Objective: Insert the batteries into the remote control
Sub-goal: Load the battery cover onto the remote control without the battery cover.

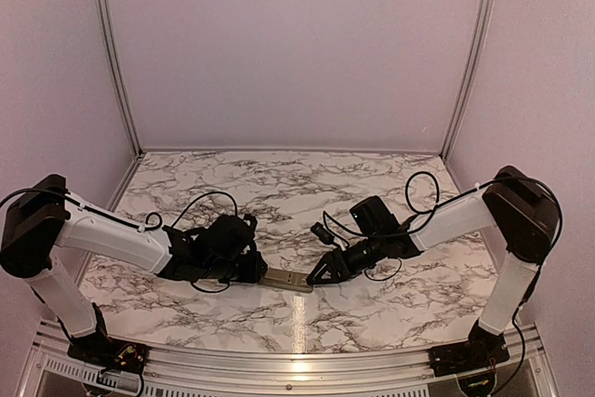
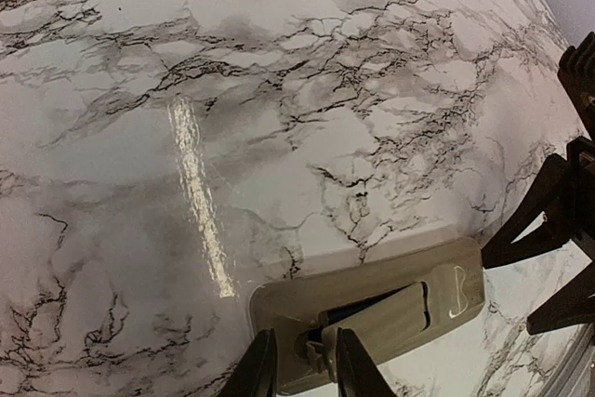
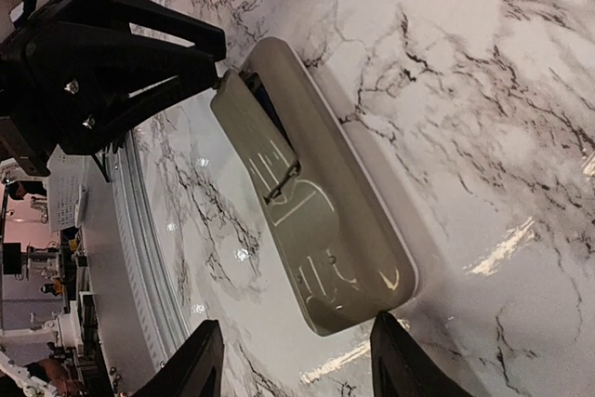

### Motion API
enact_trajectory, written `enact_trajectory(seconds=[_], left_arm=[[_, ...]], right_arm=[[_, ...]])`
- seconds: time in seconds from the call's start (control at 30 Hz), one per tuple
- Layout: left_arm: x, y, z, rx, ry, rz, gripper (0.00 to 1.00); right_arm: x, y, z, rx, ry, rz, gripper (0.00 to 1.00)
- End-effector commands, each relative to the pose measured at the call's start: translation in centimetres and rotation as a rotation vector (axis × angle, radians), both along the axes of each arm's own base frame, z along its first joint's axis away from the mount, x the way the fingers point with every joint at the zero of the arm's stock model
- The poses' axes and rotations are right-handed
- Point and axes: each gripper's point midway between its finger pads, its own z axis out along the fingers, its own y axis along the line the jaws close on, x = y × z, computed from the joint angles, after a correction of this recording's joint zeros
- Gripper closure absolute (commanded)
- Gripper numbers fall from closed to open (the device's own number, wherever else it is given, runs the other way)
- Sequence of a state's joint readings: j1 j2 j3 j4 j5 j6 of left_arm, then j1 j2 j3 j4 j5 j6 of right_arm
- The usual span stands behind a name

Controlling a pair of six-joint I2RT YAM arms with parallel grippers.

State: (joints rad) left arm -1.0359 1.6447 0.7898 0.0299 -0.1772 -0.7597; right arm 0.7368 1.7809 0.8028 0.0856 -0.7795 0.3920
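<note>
Left tool [image 2: 302, 369] straddles the flat tan cover plate [image 2: 390, 313]; grip indeterminate. Right tool [image 3: 297, 364] stands apart at the smooth, rounded remote control [image 3: 344, 248].

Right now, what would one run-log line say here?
remote control: back up | left gripper: astride battery cover | right gripper: open, straddling remote's end

Both arms stretched inward and low, wrists level, tips facing each other across the remote control [image 1: 286, 279]. Left arm [image 1: 112, 234] ends at the remote's left end. Left gripper [image 2: 302, 371] has its jaws narrow, straddling that end; contact unclear. Right arm [image 1: 446, 220] ends at the opposite end. Right gripper [image 3: 293, 364] has its jaws wide, straddling that end, not clamped.
</note>
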Motion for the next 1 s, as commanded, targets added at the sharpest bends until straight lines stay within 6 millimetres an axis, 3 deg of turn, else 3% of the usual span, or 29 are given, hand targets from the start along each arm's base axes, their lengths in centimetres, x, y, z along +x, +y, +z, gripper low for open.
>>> enact_trajectory(seconds=[0.0, 0.37, 0.97], left_arm=[[0.2, -1.1, 0.1, -0.017, 0.001, -0.021, 0.78], [-0.3, -1.6, -0.4, -0.023, 0.024, -0.041, 0.86], [-1.2, -1.7, -1.5, 0.018, 0.031, -0.067, 0.90]], right_arm=[[0.6, 0.6, 1.0, 0.018, -0.031, 0.007, 0.48], [0.6, 0.6, 0.9, 0.017, -0.030, 0.007, 0.49], [0.7, 0.6, 1.0, 0.018, -0.029, 0.010, 0.49]])
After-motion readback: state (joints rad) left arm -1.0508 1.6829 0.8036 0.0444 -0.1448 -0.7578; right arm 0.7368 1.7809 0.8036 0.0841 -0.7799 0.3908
